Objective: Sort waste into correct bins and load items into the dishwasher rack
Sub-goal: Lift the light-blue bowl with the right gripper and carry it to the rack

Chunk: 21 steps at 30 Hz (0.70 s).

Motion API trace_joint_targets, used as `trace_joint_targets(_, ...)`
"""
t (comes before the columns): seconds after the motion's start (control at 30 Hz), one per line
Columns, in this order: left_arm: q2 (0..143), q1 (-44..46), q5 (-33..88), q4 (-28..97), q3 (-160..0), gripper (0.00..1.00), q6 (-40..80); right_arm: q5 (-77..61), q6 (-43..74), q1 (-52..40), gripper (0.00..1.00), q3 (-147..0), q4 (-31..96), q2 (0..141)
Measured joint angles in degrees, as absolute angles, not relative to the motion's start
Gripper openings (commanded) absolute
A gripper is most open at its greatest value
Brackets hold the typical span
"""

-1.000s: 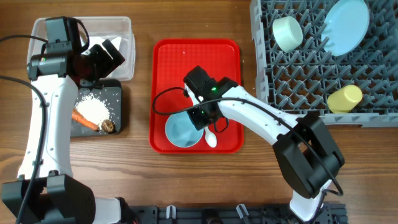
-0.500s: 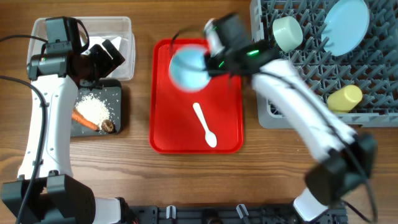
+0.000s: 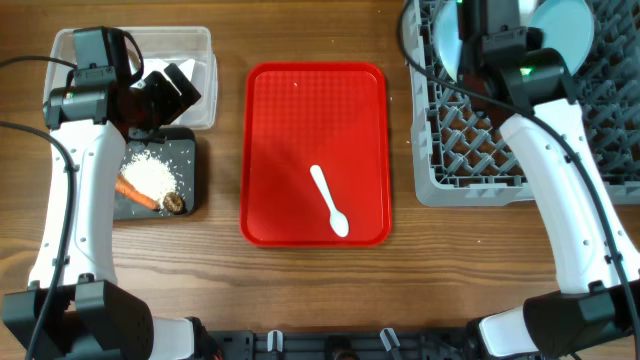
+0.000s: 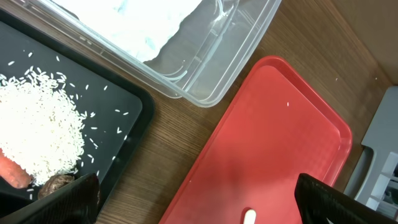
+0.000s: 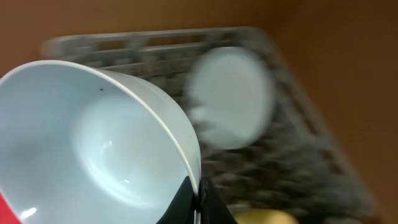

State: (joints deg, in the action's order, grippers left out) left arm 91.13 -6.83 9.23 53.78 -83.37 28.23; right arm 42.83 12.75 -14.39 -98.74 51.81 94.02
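Bowl transfer to the dishwasher rack [image 3: 470, 175], which fills the table's far right corner. The right gripper [image 5: 200, 198] is clamped on the light-blue bowl [image 5: 106, 143], one finger inside the wall and one outside, pinching the rim at a single spot. The bowl hangs above the rack's far left part. In the overhead view only a pale sliver of it shows beside the wrist.

Handling: the bowl looks rigid, smooth and glossy, probably light plastic or melamine. A one-point rim pinch lets it pivot or slip, so the rim is the only practical place to hold it, and it should be set down slowly.

Orientation: the bowl has no long axis. Its mouth faces the wrist camera and its base faces away, so it appears steeply tipped rather than level, which suits standing it on edge between the pegs. The rack behind it is motion-blurred.

The white plastic spoon [image 3: 328, 200] lies on the red tray [image 3: 300, 120] at mid-table. Its long axis runs diagonally, with the scoop toward the near edge and slightly right. It looks thin and light, best taken across the handle.

The left gripper [image 4: 199, 202] is spread wide and empty. It hangs by the left edge over the clear tub [image 4: 205, 68] and the black tray [image 4: 127, 134].
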Motion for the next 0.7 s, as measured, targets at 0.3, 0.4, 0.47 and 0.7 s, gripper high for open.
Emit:
trace_joint_targets(0.3,91.1,-6.8,9.2,53.8,-83.4,1.0,28.2,53.7,12.8,-11.7,0.04,-97.8,55.4,97.9)
trace_joint_targets(0.4,91.1,-6.8,9.2,53.8,-83.4,1.0,28.2,55.9,12.8,-11.7,0.04,-97.7,57.3,100.6)
trace_joint_targets(0.47,91.1,-6.8,9.2,53.8,-83.4,1.0,28.2,57.3,12.2,-11.7,0.04,-97.6,57.8,102.3)
trace_joint_targets(0.7,91.1,-6.8,9.2,53.8,-83.4,1.0,28.2,62.9,7.9,-11.7,0.04,-97.6,57.9,106.8)
